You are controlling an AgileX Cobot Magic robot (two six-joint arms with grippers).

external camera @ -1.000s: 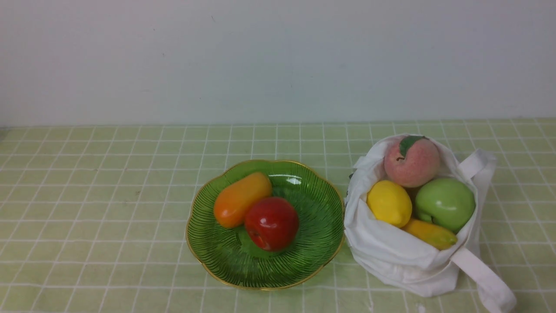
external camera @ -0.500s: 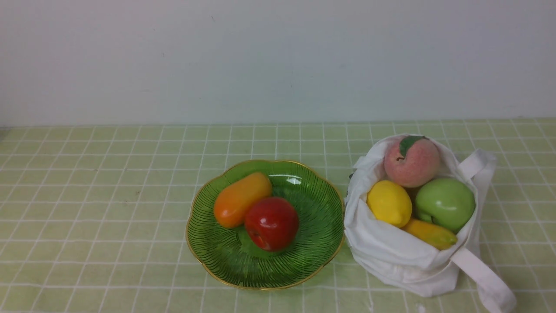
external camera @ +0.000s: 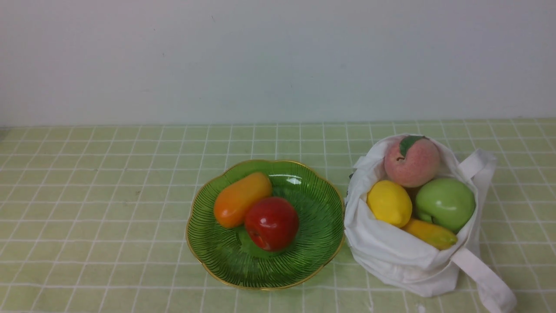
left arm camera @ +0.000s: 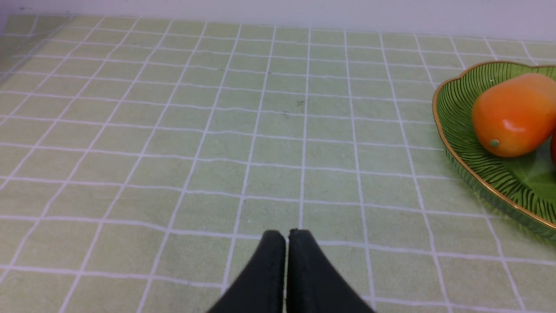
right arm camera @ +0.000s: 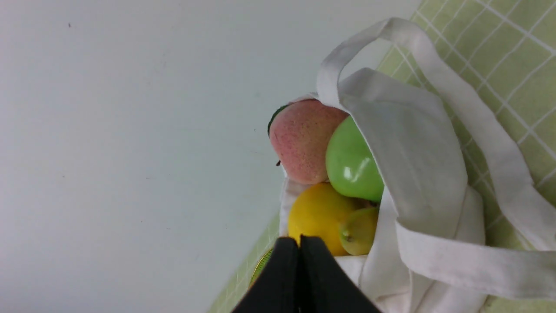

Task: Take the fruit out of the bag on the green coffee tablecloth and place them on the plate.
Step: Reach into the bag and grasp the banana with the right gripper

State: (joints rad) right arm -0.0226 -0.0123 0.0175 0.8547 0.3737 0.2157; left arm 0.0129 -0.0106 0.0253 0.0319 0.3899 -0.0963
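Sitting heaped in the open mouth of the white bag [external camera: 391, 256], at the right of the green checked tablecloth [external camera: 108, 195], four fruits await removal: a peach [external camera: 412, 163] at the back, a lemon [external camera: 389, 203] and a green apple [external camera: 445, 203] side by side in front of it, and a banana [external camera: 430, 234] wedged low against the bag's near wall. The plate [external camera: 312, 234], just left of the bag, already holds an orange fruit [external camera: 241, 199] and a red apple [external camera: 271, 224], touching each other, so the job looks about a third done, with the next pick not yet begun. Neither arm shows in the front view. The left gripper [left arm camera: 286, 237], fingers pressed together and empty, hangs over bare tablecloth beside the plate; the right gripper [right arm camera: 299, 241], likewise closed on nothing, points at the bag from its strap side. It would likely have to open, then come down on the exposed peach. One strap [external camera: 486, 278] trails loose on the cloth and the bag's soft walls could snag; the plate's free room lies toward the bag.
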